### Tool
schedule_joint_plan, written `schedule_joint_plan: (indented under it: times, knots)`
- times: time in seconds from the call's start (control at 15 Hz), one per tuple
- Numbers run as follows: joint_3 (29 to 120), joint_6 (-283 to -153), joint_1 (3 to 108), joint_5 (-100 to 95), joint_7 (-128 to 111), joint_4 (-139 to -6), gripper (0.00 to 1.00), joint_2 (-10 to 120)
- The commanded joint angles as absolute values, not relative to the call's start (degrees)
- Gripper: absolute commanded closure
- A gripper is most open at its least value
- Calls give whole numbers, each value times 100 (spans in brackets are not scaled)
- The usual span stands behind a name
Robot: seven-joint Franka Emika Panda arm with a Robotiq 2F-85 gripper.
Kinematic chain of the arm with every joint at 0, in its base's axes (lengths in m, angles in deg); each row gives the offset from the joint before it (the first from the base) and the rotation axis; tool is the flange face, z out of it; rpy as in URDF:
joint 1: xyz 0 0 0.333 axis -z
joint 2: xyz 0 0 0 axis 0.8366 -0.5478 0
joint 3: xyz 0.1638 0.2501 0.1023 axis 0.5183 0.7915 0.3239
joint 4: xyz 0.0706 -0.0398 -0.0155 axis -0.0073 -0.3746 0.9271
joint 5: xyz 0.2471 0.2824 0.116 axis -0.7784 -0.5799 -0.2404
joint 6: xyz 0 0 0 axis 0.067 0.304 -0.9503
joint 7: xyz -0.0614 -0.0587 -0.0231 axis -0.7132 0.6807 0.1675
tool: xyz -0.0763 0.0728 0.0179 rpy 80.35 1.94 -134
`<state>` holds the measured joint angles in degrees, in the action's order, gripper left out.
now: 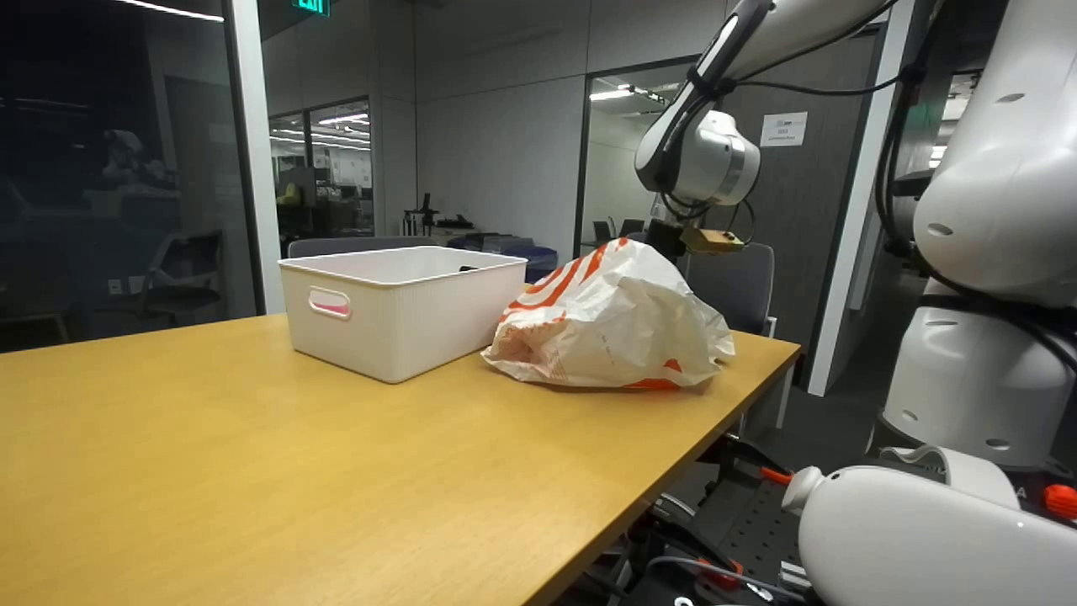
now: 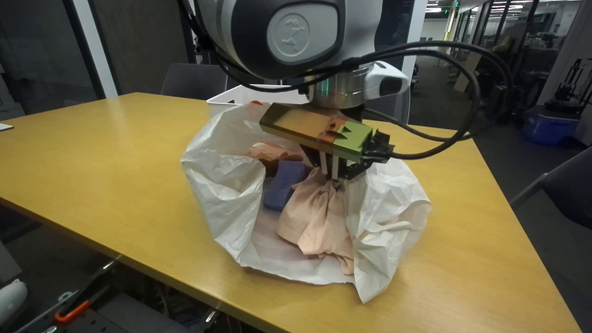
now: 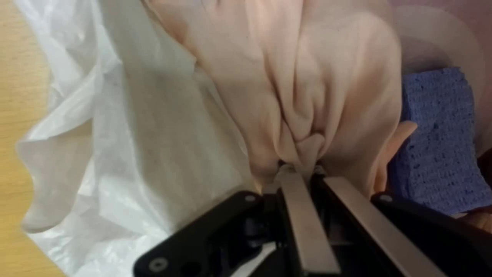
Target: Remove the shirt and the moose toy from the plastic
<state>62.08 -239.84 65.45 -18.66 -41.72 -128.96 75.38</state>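
Note:
The plastic, a crumpled whitish bag [image 1: 623, 328] with red-orange stripes, lies on the table; its mouth gapes in an exterior view [image 2: 231, 185]. Inside the mouth is the peach shirt [image 2: 312, 219], its fabric bunched upward. My gripper [image 2: 335, 182] reaches down into the bag, pinching a fold of the shirt. In the wrist view the fingertips [image 3: 286, 169] press close together with gathered peach cloth between them, and creases fan out from the gripper [image 3: 302, 170]. A dark brown patch [image 2: 272, 165] deeper in the bag may be the moose toy, mostly hidden.
A blue-purple sponge-like block [image 2: 284, 187] lies in the bag beside the shirt. The rigid white bin [image 1: 446, 316] stands right behind the bag, with something pink showing through its handle slot. The yellow table's edge [image 1: 656, 497] runs near the bag; chairs stand around.

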Motion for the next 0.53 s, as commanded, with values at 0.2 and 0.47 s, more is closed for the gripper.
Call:
schedule_joint_plan:
  times: [0.2,0.47]
  knots:
    - [6120,-23220,6790,-1510,-4192,-12813,96,7738]
    - [6106,-21309,7107,-445,-3987,-12604,96,8251]
